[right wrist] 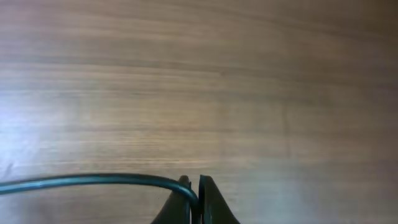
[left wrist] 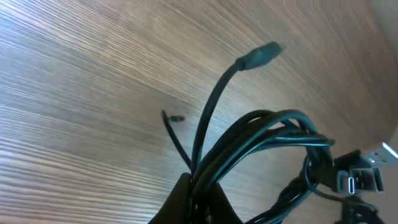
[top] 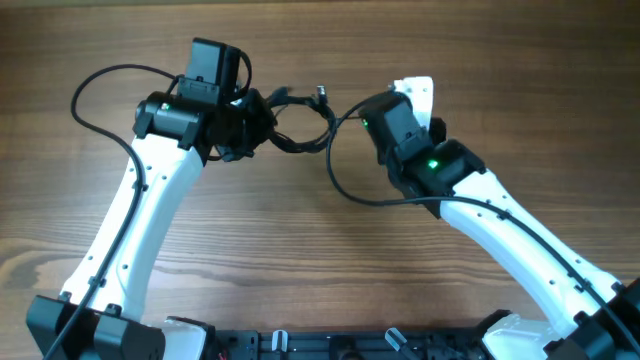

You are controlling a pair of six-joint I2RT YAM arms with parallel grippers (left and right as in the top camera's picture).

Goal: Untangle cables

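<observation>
Black, thin and glossy, the cables (left wrist: 261, 134) are bunched over the wooden table (right wrist: 199, 74), between my two arms towards its far side. My left gripper (left wrist: 200, 199) is pinched tight on several cords of the bundle at once. One small plug (left wrist: 260, 56) sticks out on a free tail, and flat connectors (left wrist: 360, 177) hang off to the side. My right gripper (right wrist: 194, 198) is closed on a single strand (right wrist: 93, 180) that runs away to one side, high over the wood. The trouble I foresee is in the pull. Because my left clamps many cords together, drawing my right away could cinch the loops into a harder knot rather than free anything. The single strand looks slick and I hold it only at my fingertips, so it may slide out under tension. A connector could also catch inside a loop and drag the whole bundle, or jerk it out of my left hold. I judge a slow, short pull the safest.
</observation>
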